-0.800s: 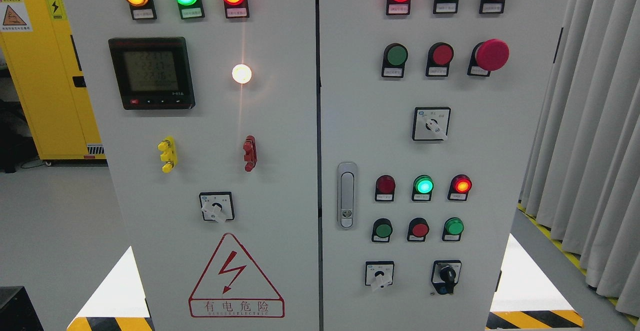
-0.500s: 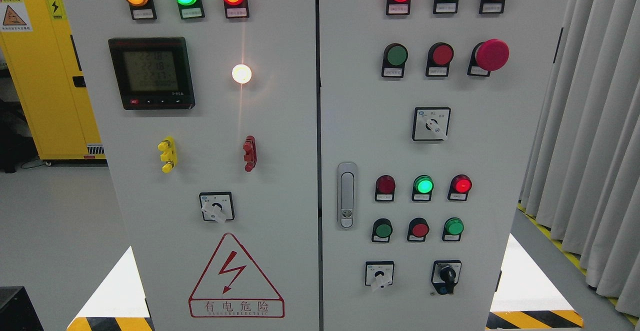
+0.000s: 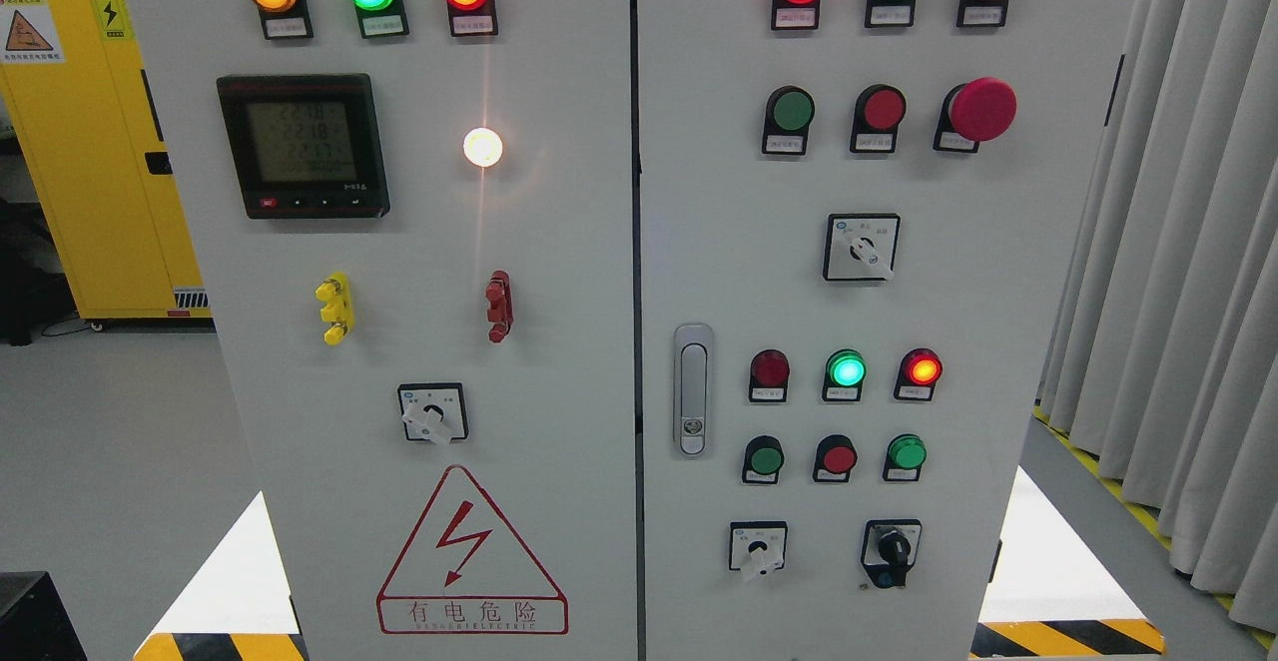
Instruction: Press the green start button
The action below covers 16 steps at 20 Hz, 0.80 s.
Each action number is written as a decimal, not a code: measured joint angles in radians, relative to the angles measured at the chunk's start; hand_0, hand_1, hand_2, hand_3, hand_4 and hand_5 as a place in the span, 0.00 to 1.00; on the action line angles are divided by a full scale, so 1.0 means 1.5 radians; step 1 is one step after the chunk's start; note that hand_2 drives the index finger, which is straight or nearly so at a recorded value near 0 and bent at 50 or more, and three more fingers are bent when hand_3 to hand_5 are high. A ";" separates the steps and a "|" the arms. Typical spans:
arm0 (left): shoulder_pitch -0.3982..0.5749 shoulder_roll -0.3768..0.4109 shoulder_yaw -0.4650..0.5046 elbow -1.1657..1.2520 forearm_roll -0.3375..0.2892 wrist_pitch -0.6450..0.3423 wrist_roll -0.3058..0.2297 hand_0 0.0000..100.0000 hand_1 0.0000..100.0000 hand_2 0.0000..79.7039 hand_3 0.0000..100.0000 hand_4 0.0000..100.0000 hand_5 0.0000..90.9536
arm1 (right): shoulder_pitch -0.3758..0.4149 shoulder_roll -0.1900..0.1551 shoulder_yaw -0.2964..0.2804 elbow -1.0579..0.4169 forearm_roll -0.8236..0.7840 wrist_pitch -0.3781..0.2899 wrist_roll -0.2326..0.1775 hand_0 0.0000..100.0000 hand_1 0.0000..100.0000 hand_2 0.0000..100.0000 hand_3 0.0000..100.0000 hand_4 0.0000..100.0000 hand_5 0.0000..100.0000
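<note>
While no robot hand is showing, its state cannot be told. Green buttons are sitting untouched on the cabinet.

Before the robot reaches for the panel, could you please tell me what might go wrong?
1. Several green buttons look alike and their labels are unreadable, so the wrong one could be pressed.
2. Red buttons sit right beside them; a slightly offset press might hit one.
3. The protruding red mushroom button could be bumped.
</note>
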 measured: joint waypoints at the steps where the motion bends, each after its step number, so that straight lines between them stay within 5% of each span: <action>1: 0.000 0.000 0.000 0.000 0.000 0.000 0.000 0.12 0.56 0.00 0.00 0.00 0.00 | 0.000 0.000 0.000 0.000 0.002 0.000 0.000 0.43 0.68 0.00 0.05 0.14 0.07; 3: 0.000 0.000 0.000 0.000 0.000 0.000 0.000 0.12 0.56 0.00 0.00 0.00 0.00 | -0.001 0.000 -0.001 -0.001 0.010 0.000 0.000 0.36 0.74 0.00 0.15 0.23 0.14; 7: 0.000 0.000 0.000 0.000 0.000 0.000 0.000 0.12 0.56 0.00 0.00 0.00 0.00 | -0.009 0.000 -0.009 -0.001 0.063 -0.002 0.003 0.41 0.75 0.00 0.21 0.29 0.20; 16: 0.000 0.000 0.000 0.000 0.000 0.000 0.000 0.12 0.56 0.00 0.00 0.00 0.00 | -0.046 -0.001 -0.063 -0.007 0.286 -0.023 -0.029 0.49 0.81 0.00 0.54 0.68 0.71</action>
